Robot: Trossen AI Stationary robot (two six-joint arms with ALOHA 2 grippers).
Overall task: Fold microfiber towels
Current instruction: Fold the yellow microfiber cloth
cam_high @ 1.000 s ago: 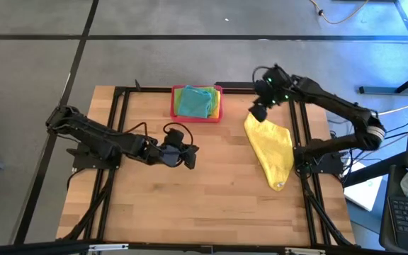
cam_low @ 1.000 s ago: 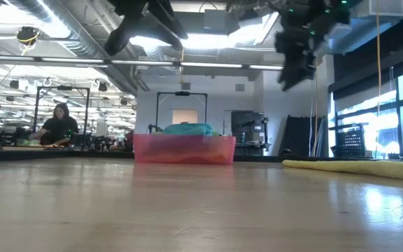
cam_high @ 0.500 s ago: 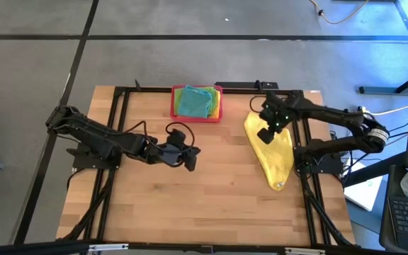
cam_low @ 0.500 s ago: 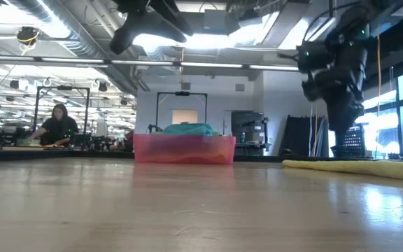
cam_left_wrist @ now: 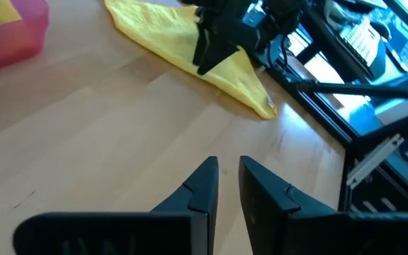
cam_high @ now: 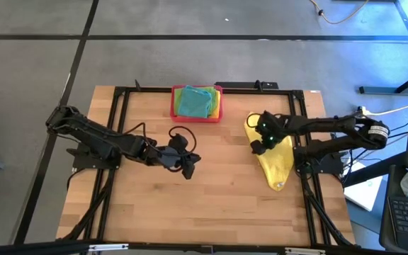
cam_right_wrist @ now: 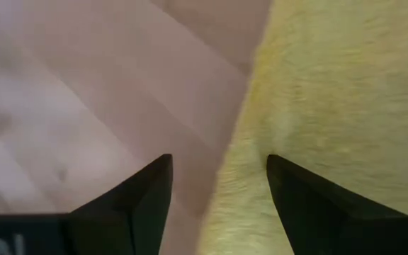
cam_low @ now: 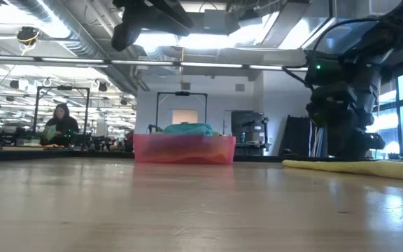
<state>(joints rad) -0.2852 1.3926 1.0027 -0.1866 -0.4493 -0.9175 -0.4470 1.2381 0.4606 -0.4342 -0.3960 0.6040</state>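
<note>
light: bright, ceiling strips in low view | glare: right-side windows | blur: right wrist view soft
</note>
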